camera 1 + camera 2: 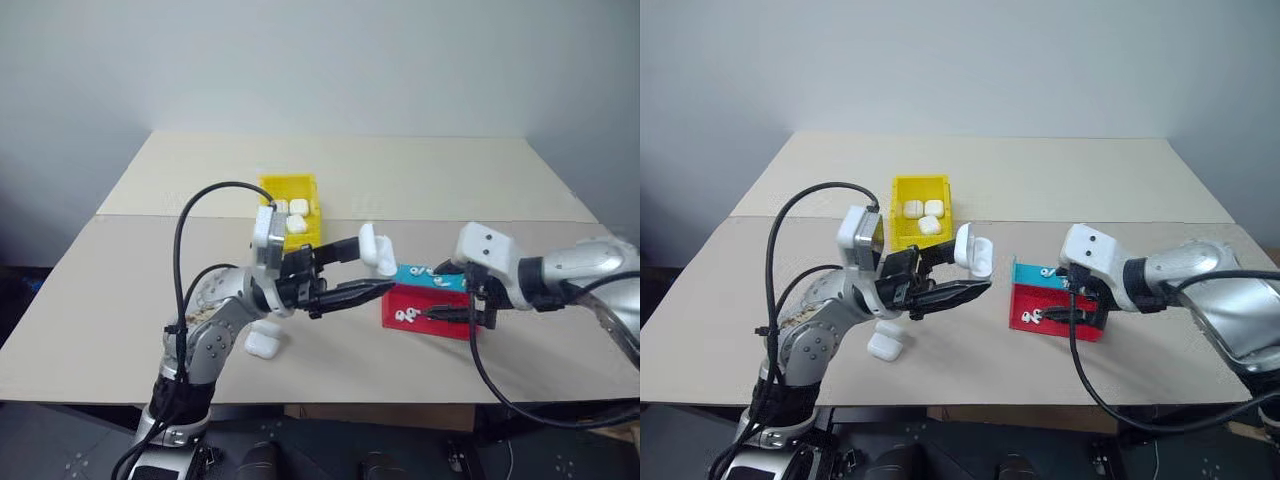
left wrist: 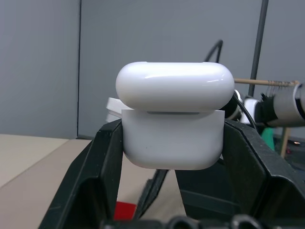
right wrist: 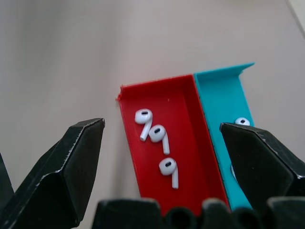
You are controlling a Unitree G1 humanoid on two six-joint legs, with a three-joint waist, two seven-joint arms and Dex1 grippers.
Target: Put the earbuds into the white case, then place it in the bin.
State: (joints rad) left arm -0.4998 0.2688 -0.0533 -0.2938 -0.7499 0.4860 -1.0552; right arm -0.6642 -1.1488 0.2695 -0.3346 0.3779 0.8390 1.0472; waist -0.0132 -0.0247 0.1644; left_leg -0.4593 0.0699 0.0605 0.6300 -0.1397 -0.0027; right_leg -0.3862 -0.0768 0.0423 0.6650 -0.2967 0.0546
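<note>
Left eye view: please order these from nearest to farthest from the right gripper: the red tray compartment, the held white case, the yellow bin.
1. The red tray compartment, directly under the right gripper.
2. The white case, held up by the left gripper, toward the table's middle.
3. The yellow bin, farther back on the robot's left.

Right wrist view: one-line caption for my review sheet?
Open right gripper above three tiny glossy white earbuds in red tray compartment.
</note>
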